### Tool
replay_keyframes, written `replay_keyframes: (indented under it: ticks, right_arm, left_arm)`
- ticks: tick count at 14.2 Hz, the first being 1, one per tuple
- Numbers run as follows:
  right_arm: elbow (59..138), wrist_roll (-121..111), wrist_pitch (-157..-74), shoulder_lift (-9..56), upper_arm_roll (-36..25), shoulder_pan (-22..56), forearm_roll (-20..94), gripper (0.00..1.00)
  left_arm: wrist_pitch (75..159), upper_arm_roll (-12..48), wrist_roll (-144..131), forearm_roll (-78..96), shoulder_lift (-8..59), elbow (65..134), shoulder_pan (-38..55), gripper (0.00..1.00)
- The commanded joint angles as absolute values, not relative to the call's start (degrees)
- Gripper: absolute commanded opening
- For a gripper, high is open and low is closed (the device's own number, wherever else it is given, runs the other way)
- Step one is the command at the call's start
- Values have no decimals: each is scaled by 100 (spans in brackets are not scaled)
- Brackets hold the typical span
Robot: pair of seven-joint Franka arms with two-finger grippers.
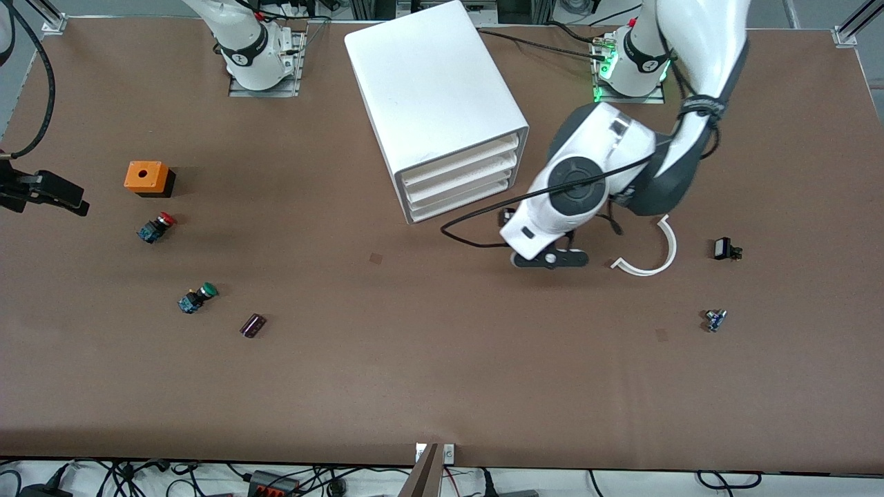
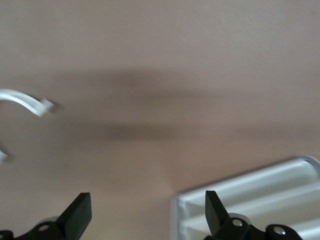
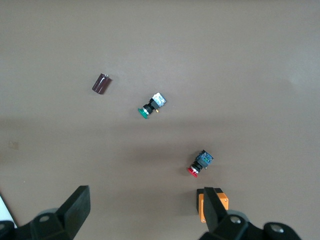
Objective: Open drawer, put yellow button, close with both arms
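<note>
The white cabinet (image 1: pixel 435 90) stands near the arms' bases, and its three drawers all look pushed in. The uppermost drawer (image 1: pixel 461 161) is shut. My left gripper (image 1: pixel 549 259) is raised over the table just in front of the drawers, at the corner toward the left arm's end. In the left wrist view it (image 2: pixel 147 216) is open and empty, with the cabinet's corner (image 2: pixel 250 197) beside one finger. My right gripper (image 1: pixel 52 193) is up over the right arm's end of the table, open and empty (image 3: pixel 145 212). No yellow-capped button shows in any view.
An orange box (image 1: pixel 146 178) (image 3: pixel 223 200), a red-capped switch (image 1: pixel 157 227) (image 3: pixel 200 164), a green-capped switch (image 1: pixel 197 297) (image 3: pixel 151 105) and a dark cylinder (image 1: pixel 253 325) (image 3: pixel 101 83) lie toward the right arm's end. A white curved piece (image 1: pixel 652 259) (image 2: pixel 22 100), a small black part (image 1: pixel 725 248) and a small blue part (image 1: pixel 715 319) lie toward the left arm's end.
</note>
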State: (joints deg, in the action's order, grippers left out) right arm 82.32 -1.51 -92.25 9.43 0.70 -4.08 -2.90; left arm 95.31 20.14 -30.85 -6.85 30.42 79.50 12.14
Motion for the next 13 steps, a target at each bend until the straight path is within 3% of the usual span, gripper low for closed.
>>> replay_keyframes:
  ticks: [1, 5, 9, 13]
  right_arm:
    - [8577, -246, -9176, 625, 70, -404, -334, 100]
    - [9447, -97, -9597, 124, 79, -404, -325, 100]
    - [9598, -97, -9686, 26, 79, -413, -316, 100]
    - [9589, -97, -9695, 26, 70, -422, -316, 100]
  left_arm:
    - [9124, 2030, -2061, -958, 2691, 7770, 828, 100]
    - [8860, 2057, -810, -949, 2269, 7752, 10, 100]
    - [8455, 1969, -55, -783, 1680, 7795, -447, 100]
    - [8525, 1074, 613, -63, 829, 8540, -404, 100]
